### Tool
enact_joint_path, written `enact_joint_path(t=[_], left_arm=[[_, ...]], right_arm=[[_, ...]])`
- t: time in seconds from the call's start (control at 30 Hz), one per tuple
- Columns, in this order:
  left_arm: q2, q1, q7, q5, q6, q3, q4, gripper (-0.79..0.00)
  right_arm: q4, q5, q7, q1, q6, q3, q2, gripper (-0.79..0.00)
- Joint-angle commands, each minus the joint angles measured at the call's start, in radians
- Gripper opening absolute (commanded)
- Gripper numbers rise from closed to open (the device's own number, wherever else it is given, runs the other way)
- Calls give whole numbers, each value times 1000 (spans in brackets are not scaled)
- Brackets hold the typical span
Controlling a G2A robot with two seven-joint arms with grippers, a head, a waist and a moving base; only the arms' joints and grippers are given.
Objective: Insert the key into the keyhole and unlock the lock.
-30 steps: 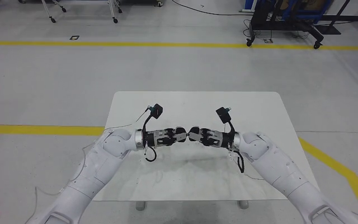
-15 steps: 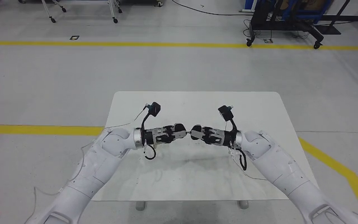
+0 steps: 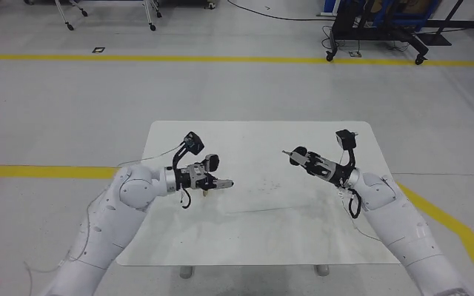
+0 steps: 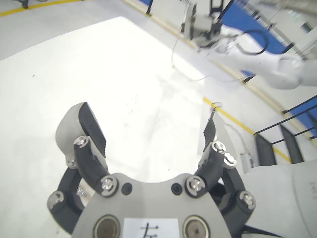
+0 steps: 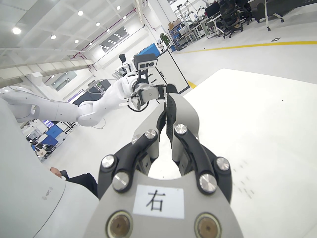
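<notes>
Both arms have swung apart from mid-table. Top view: left gripper point(image 3: 224, 183) hovers left of the table point(image 3: 259, 229) centre, right gripper point(image 3: 290, 155) well apart. Left wrist view: fingers point(image 4: 91, 125) spread wide. Right wrist view: pads point(image 5: 171, 115) pressed together; whether they grip anything, cannot tell

Over the white bench point(image 3: 259, 229), the left gripper point(image 3: 224, 183) hangs left of the middle, the right gripper point(image 3: 289, 155) right of it and farther back, well apart.
</notes>
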Motion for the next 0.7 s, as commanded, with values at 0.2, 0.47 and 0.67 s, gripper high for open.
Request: enact_joint_path(t=[0.2,0.47,0.67], left_arm=[[40,172,-105,335,275,-90,-240,0],[29,164,-163,446,448,-23,-231,0],[8,104,-152,408,456,42,-136,-157]], right_arm=[[0,0,0,1,0,-1,0,-785],[0,0,0,1,0,-1,0,-785],[0,0,0,1,0,-1,0,-785]])
